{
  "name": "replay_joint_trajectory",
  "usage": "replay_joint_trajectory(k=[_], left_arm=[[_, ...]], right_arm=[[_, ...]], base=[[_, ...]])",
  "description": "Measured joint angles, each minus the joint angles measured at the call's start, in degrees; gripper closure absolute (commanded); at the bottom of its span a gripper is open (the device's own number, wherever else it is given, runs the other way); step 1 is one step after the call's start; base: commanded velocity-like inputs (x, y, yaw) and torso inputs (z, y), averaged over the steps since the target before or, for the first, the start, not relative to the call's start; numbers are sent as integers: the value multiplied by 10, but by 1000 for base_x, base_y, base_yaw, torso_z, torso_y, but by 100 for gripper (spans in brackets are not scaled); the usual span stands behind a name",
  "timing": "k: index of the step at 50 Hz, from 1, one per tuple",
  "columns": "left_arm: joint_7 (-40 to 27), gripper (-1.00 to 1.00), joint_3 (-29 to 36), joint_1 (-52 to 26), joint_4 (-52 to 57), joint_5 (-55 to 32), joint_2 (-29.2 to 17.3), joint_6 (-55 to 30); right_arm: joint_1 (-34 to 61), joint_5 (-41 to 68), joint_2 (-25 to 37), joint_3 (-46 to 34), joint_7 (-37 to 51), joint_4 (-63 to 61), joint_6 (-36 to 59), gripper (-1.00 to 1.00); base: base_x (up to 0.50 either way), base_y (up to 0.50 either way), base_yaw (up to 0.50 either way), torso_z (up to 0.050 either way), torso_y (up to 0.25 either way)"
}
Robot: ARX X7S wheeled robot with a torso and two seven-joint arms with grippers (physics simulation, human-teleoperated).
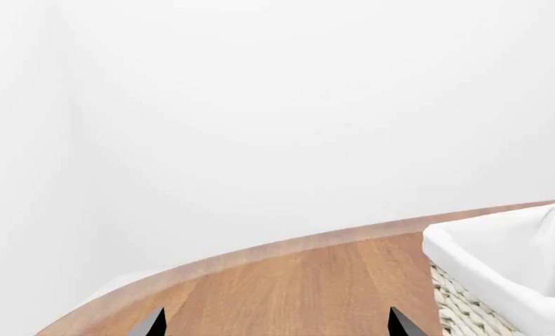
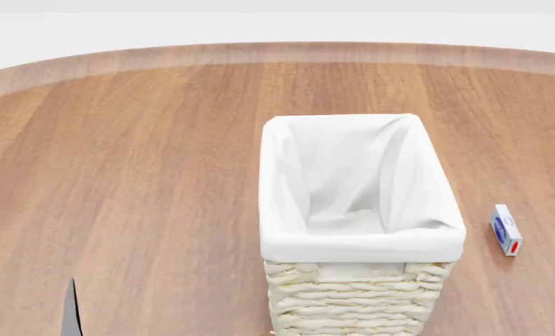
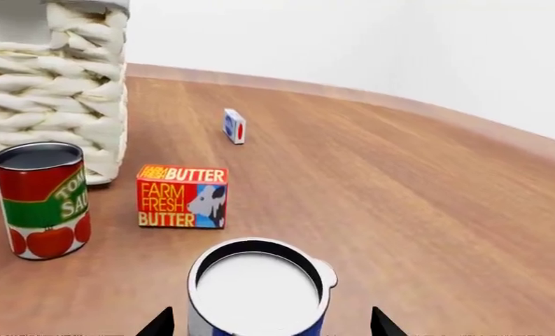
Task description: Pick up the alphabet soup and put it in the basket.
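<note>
Blue-sided can [image 3: 257, 294], likely the alphabet soup, between open right gripper [image 3: 269, 323] tips — ungrasped | left gripper [image 1: 275, 323] open, empty | basket [image 2: 357, 210] holds nothing — pick and placement remain

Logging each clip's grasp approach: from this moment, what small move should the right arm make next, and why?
Probably ease the right pincer forward and down around the blue-sided can. Its fingertips stand spread on either side of the can, apparently the alphabet soup though no label shows, which stands upright on the table, not yet gripped; the tomato can and butter box stand apart.
</note>
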Motion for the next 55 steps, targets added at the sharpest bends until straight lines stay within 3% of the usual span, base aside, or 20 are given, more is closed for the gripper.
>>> replay_joint_trajectory(k=[14, 15, 35, 55], left_arm=[[-4, -100, 1, 1, -1, -4, -3, 4], [-4, -100, 1, 1, -1, -4, -4, 4], [-10, -100, 4, 1, -5, -8, -7, 8], [-15, -100, 3, 1, -4, -14, -12, 8]], right_arm=[[41, -9, 6, -5, 10, 70, -25, -100], [43, -9, 6, -6, 11, 73, -25, 100], [45, 16, 2, -15, 7, 52, -5, 100], [-9, 125, 29, -26, 77, -435, 307, 100]], base=[[0, 0, 0, 0, 0], [0, 0, 0, 0, 0], [1, 0, 0, 0, 0], [0, 0, 0, 0, 0]])
